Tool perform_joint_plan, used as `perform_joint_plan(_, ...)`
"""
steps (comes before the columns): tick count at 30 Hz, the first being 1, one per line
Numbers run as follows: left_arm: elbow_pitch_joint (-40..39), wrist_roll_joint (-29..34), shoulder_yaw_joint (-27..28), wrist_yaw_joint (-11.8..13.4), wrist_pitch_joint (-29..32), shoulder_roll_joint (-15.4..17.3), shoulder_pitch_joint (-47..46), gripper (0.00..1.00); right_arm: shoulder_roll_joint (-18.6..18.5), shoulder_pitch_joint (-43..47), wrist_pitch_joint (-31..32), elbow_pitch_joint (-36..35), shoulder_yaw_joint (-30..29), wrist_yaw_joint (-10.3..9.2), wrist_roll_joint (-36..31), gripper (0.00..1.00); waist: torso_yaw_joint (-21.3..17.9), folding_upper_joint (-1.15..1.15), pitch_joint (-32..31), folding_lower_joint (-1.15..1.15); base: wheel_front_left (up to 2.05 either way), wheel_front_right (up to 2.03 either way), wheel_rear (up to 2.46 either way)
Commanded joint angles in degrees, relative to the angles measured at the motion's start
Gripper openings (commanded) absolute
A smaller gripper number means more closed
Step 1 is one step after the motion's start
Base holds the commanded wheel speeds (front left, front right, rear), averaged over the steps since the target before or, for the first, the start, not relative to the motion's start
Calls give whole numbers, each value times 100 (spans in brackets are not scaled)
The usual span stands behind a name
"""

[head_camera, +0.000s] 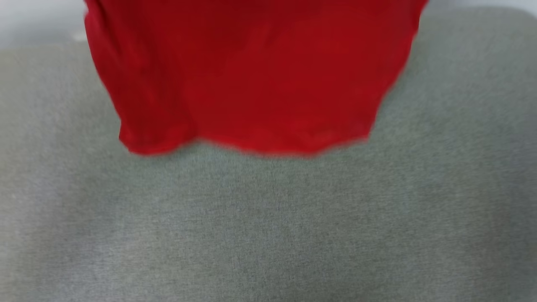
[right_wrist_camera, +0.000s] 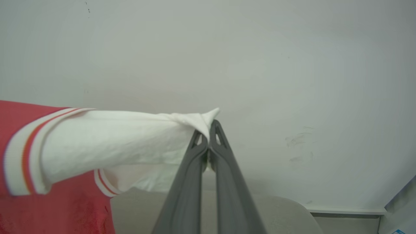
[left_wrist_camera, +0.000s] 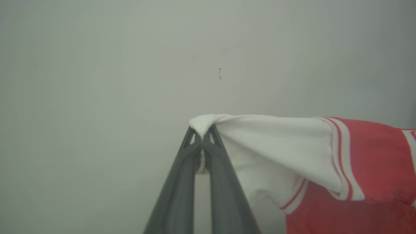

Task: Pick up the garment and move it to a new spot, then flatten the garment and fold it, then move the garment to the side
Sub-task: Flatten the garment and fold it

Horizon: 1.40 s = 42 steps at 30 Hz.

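— What's biggest here?
— The grey counter [head_camera: 268,235]. Above it the garment [head_camera: 251,75] hangs spread wide, its red body drooping towards the counter. The picture is too blurred to say whether the hem touches it.
— And the hands?
— The left hand [left_wrist_camera: 203,133] is clenched on the tip of one white sleeve [left_wrist_camera: 276,143], with cloth pinched between its dark fingers. The right hand [right_wrist_camera: 208,130], raised above the counter's far edge, grips the tip of the other white sleeve [right_wrist_camera: 113,139] the same way.
— Slack or tight?
— Each sleeve is stretched out from the red body.
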Motion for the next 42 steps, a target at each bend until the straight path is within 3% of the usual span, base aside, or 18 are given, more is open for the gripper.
perform_joint_plan(1,85,25,-20,-27,-14,-45,-165,0,-34,-143,-53,65,10,-4,-62,0,44,0,446,0,0,0,0)
perform_joint_plan(7,1135,354,-643,-421,106,-426,-1994,0,-114,-1362,-535,882,64,-5,-378,0,96,0,1312,0,0,0,0)
perform_joint_plan(13,2532,828,-1130,-795,-348,-1278,-3874,0,-82,-2577,-1513,1747,-131,-7,-984,0,282,0,1933,0,0,0,0)
perform_joint_plan(19,3707,1146,-1484,-1204,-903,-1860,-4673,0,-22,-3025,-2394,2492,-179,-7,-1232,0,430,0,2202,0,0,0,0)
perform_joint_plan(25,4290,1129,-1796,-1538,-1245,-2238,-4133,0,-16,-2531,-2829,3040,-78,-6,-1082,0,554,0,2176,0,0,0,0)
perform_joint_plan(32,4607,1073,-2132,-1573,-1793,-2651,-2669,0,-142,-1354,-2889,3421,148,-5,-760,0,664,0,1756,0,0,0,0)
perform_joint_plan(42,4393,1267,-2576,-1310,-2000,-2366,-316,0,-450,882,-2496,3323,612,-6,-349,0,569,0,668,0,0,0,0)
